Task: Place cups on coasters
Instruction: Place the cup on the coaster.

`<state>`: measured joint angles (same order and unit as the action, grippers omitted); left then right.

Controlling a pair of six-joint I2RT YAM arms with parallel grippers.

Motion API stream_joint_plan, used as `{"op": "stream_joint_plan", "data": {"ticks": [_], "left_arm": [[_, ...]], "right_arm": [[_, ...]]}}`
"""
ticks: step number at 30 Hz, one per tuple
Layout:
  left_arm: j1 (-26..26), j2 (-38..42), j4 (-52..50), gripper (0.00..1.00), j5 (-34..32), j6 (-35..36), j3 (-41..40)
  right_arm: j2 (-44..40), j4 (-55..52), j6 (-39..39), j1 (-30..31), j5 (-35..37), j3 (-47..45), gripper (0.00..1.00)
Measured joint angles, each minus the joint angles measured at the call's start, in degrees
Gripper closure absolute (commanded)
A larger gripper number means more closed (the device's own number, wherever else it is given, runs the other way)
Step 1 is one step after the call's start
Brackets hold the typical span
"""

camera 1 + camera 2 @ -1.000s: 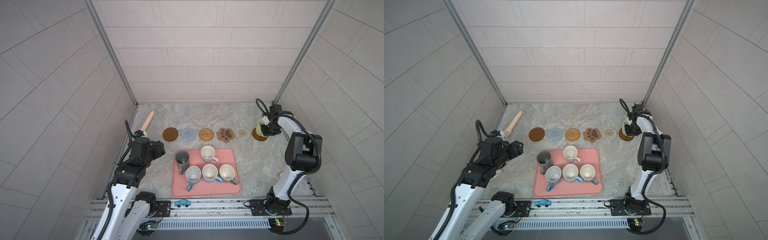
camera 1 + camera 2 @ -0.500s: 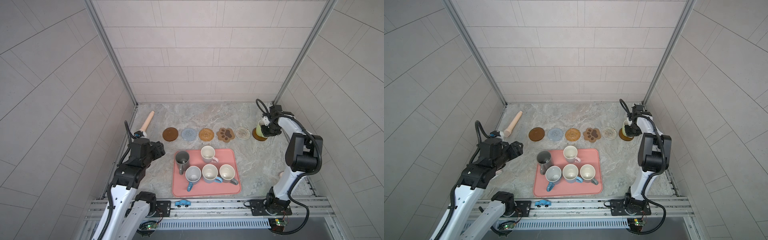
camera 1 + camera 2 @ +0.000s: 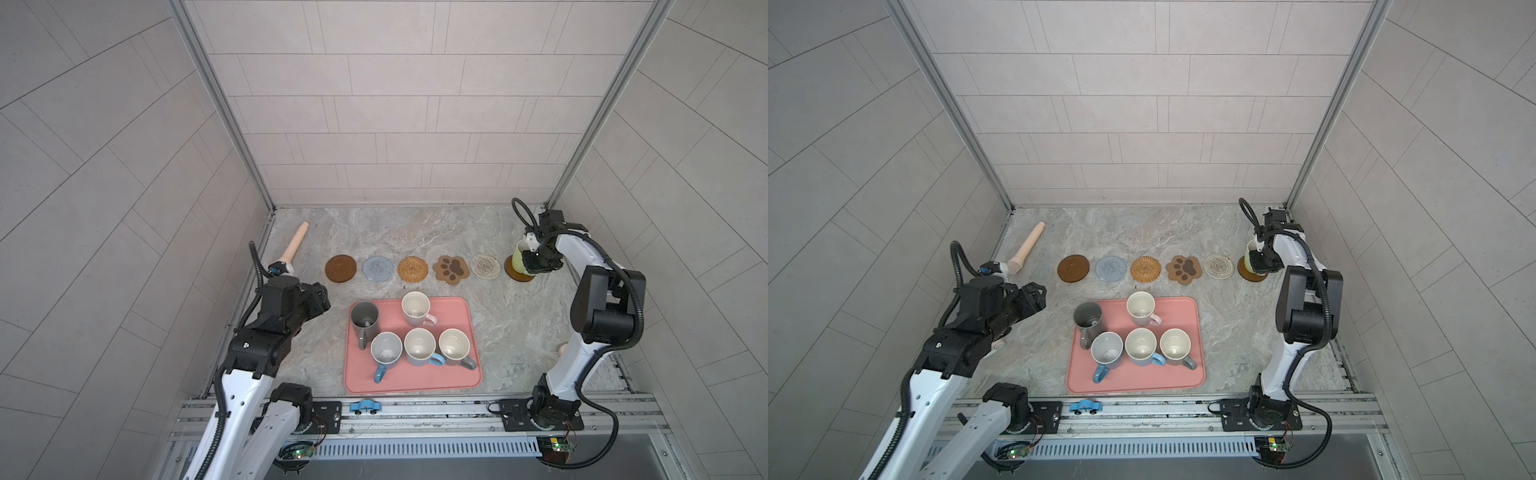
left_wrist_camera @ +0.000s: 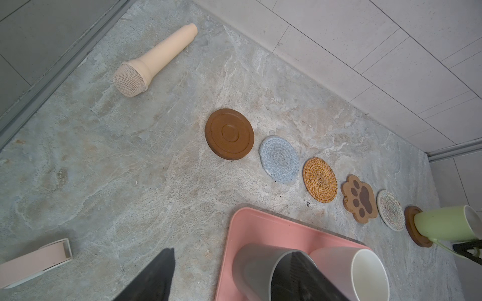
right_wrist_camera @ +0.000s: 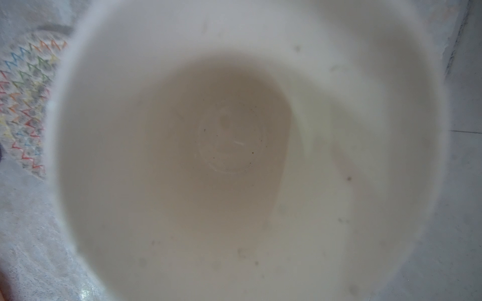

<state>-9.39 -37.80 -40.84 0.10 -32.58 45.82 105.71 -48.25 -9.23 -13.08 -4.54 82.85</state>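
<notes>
- Green mug (image 4: 443, 225): appears to stand upright on the brown wooden coaster (image 4: 414, 229) at the right-edge end of the coaster row. Whether its base sits fully flat cannot be told.
- Right gripper (image 3: 536, 264): clamped on the green mug's handle, on the side facing the right edge of the surface.
- Left gripper (image 3: 320, 299): jaws apart, holding nothing. It hangs beside the left edge of the pink tray (image 3: 457, 374), close to the dark grey mug (image 3: 365, 320).
- Other mugs: five in all stand on the tray, near the front edge of the surface.
- Free coasters, counted from the left edge: brown disc (image 3: 340, 269), grey-blue round (image 3: 377, 268), rattan round (image 3: 412, 269), paw shape (image 3: 451, 270), cream woven round (image 3: 485, 265).
- Step in hand, as judged: setting down and releasing the first mug.
- Good practice:
  - Confirm that the base lies inside the disc's raised ring before letting go.
  - Part the jaws only enough to free the handle.
  - Draw straight back toward the right edge, so that the fingers neither twist nor tip the mug, nor nudge the cream round beside it.
</notes>
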Motion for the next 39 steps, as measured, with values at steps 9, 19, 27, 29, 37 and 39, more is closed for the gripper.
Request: {"op": "stream_joint_plan", "data": {"ticks": [9,19,27,29,37,39], "left_arm": [[0.0,0.0,0.0,0.23,0.0,0.0,0.0],[0.0,0.0,0.0,0.23,0.0,0.0,0.0],[0.0,-0.3,0.0,0.23,-0.4,0.7,0.0],[0.0,-0.6,0.0,0.23,-0.5,1.0,0.0],[0.0,-2.2,0.4,0.22,-0.6,1.5,0.0],[0.0,-2.4,0.6,0.22,-0.8,1.5,0.1]], "right_arm": [[0.0,-1.3,-0.2,-0.1,0.7,-0.5,0.72],[-0.3,-1.4,-0.2,-0.1,0.7,-0.5,0.60],[-3.1,-1.6,0.2,-0.1,0.7,-0.5,0.54],[-3.9,-2.0,0.4,-0.1,0.7,-0.3,0.52],[-9.0,-3.2,2.0,-0.1,0.9,0.4,0.45],[-10.4,-3.6,2.6,-0.1,0.9,1.0,0.44]]}}
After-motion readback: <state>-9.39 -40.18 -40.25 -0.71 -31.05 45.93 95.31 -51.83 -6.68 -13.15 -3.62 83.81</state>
